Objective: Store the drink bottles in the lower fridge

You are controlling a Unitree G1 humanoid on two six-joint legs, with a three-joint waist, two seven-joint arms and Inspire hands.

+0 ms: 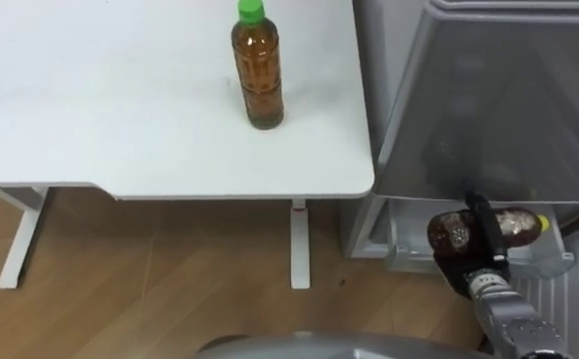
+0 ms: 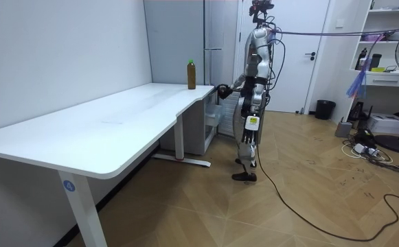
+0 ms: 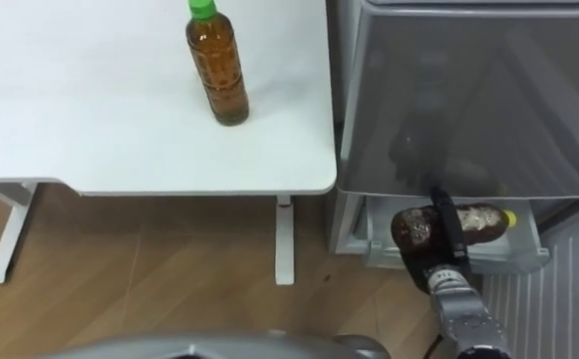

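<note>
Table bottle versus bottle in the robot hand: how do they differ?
The table bottle stands upright on the table; the held bottle lies sideways in the right robot hand at the fridge drawer. The table bottle's cap is green, the held bottle's yellow. Both hold brown drink.

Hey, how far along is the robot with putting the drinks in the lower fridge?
Done: the lower fridge drawer is open. In hand: the right robot hand grips a brown yellow-capped plastic bottle, lying sideways over that drawer, not yet released. Left: the green-capped brown plastic bottle stands on the white table, untouched.
</note>
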